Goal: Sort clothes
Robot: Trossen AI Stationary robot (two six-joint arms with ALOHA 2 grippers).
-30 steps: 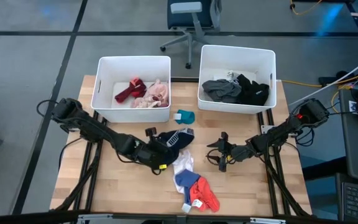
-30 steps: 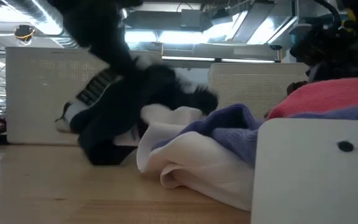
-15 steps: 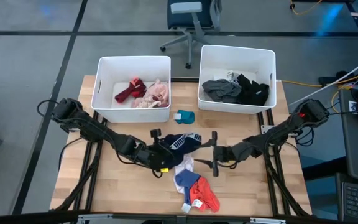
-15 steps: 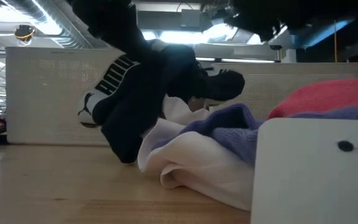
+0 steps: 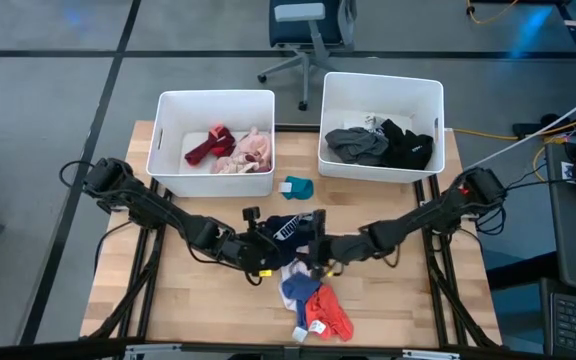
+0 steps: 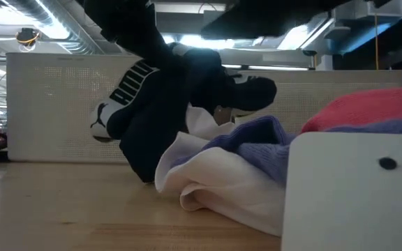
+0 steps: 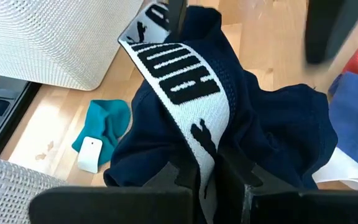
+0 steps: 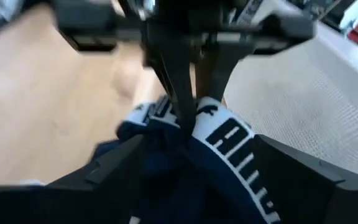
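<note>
Change since earlier: right hand [image 5: 317, 250] had swung in across the bench from well right of the dark navy fabric garment with a white lettered band [image 5: 290, 228] to close against it; the garment had risen slightly.
High view: left hand [image 5: 259, 236] pinched shut on the navy garment at mid-bench [image 5: 188, 300]. Right hand was spread open beside it. White, blue and red soft garments [image 5: 313, 300] lay heaped just below. Small teal cloth [image 5: 297, 187] sat near two white plastic bins [image 5: 173, 110].
Low view: navy garment [image 6: 166, 104] hung lifted above the white and blue pile [image 6: 222, 167].
Left wrist view: fingers [image 7: 185, 177] clamped the white band [image 7: 185, 93].
Right wrist view: navy garment [image 8: 222, 143] sat between open fingers [image 8: 297, 168].
</note>
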